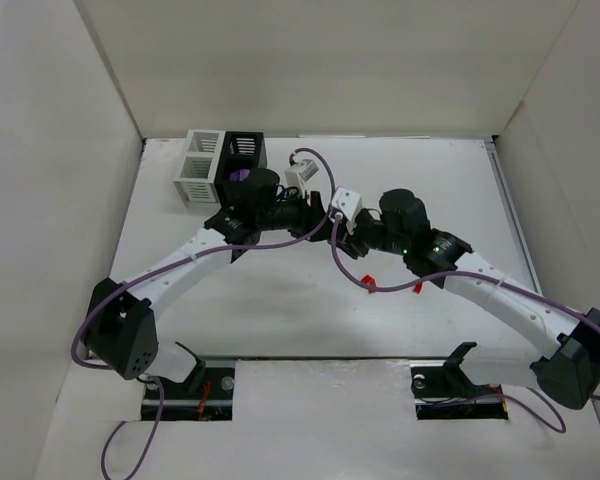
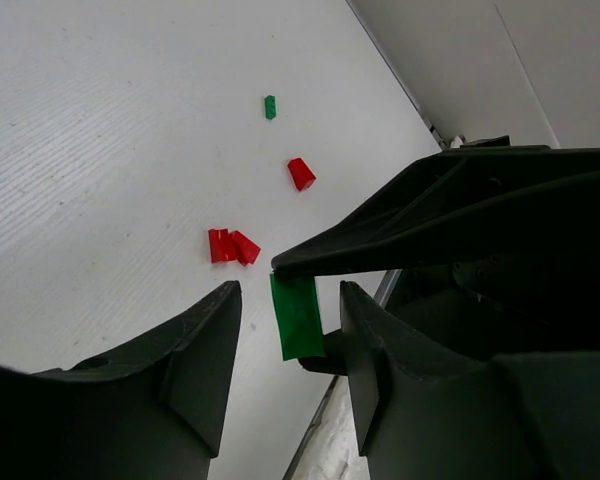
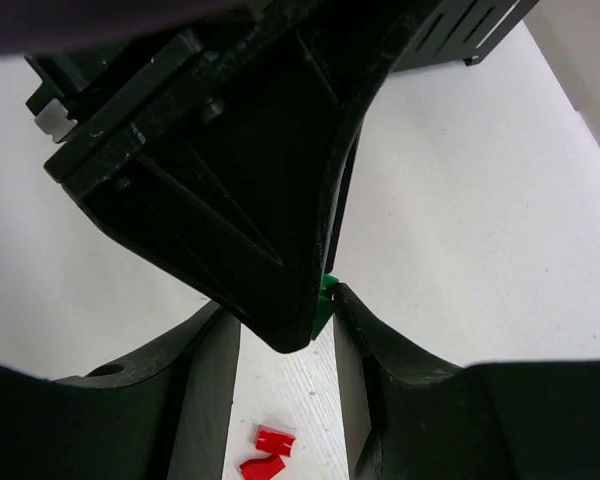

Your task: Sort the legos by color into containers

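Left wrist: green lego (image 2: 298,316) upright, long axis near vertical.

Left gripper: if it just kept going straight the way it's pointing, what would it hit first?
The green brick, which sits between the left gripper's fingers and hangs at the right gripper's tip. That gripper sits just behind, though depth is unclear.

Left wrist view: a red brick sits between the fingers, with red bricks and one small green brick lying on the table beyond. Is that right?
No. The brick between the fingers of the left gripper is green, not red; the left wrist view shows it. The rest holds: red bricks and one small green brick lie on the table beyond.
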`<state>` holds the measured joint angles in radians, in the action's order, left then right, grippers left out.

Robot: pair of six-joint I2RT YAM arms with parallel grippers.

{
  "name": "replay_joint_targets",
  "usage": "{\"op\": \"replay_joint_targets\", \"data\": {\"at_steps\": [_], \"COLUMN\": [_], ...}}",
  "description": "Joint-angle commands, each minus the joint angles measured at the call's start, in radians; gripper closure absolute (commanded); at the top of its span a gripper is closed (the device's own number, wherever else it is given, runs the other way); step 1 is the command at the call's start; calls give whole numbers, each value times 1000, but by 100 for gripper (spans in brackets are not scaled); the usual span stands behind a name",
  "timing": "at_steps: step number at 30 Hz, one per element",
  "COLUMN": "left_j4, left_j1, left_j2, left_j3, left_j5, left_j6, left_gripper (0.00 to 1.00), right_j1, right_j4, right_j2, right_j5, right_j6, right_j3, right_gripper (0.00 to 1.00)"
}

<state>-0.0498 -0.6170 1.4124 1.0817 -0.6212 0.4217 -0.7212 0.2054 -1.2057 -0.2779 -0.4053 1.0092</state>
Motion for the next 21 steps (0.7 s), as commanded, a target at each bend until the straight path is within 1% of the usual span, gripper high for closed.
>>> {"op": "replay_joint_targets", "data": {"at_steps": [1, 5, 7, 8, 9, 12, 15, 16, 17, 18, 21], "left_j4": [-7, -7, -7, -7, -7, 2, 2, 2, 11, 11, 11], "left_j1": [-38, -38, -38, -38, -38, -47, -47, -47, -47, -47, -47], "left_j2": [6, 16, 16, 25, 25, 25, 36, 36, 46, 46, 46], "left_j3": [37, 37, 37, 37, 37, 37, 46, 46, 46, 46, 55], "left_j5": [-48, -72, -86, -103, -103, -103, -103, -115, -115, -115, -115], "left_j6": [-37, -37, -37, -37, -37, -37, -46, -46, -46, -46, -46], "left_gripper": [61, 62, 58, 58, 62, 69, 69, 69, 72, 81, 95], "right_j1": [-9, -9, -9, -9, -9, -9, -9, -9, -9, -9, -9], "right_j4": [-72, -81, -81, -92, -92, -115, -149, -158, -167, -193, -225], "right_j2": [-9, -9, -20, -20, -20, -20, -20, -20, -8, 3, 12], "right_j5": [0, 28, 45, 66, 66, 123, 189, 189, 189, 210, 220], "right_j6": [-13, -23, -23, -23, -23, -4, 36, 36, 45, 55, 77], "right_j3": [65, 74, 74, 74, 74, 74, 74, 63, 63, 51, 40], "right_gripper": [64, 64, 64, 64, 64, 64, 64, 64, 64, 64, 64]}}
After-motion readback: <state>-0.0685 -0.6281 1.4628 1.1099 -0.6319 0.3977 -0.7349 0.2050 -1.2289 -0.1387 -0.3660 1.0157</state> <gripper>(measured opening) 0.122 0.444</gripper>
